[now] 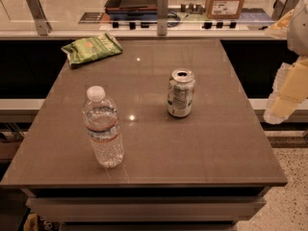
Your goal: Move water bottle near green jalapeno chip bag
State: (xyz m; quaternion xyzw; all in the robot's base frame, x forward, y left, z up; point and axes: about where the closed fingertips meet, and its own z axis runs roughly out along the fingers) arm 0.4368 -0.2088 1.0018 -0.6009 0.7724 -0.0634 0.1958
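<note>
The arm (299,28) shows only along the right edge of the view: a rounded grey-white shell up top, with a pale yellow patch beside it. Below hang blocky cream-yellow segments, their borders whitish and ragged (the surfaces look matte and plain). The gripper (273,114) is the arm's lowest part there, at mid-height of the view, a whitish-cream tip.

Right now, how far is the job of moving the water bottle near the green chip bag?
Nothing looks done yet: the water bottle stands upright at the front left of the table, apart from the green jalapeno chip bag lying at the far left corner. Nothing is in hand; the gripper hangs beyond the table's right edge. Left: reach, grasp the bottle, set it beside the bag.
</note>
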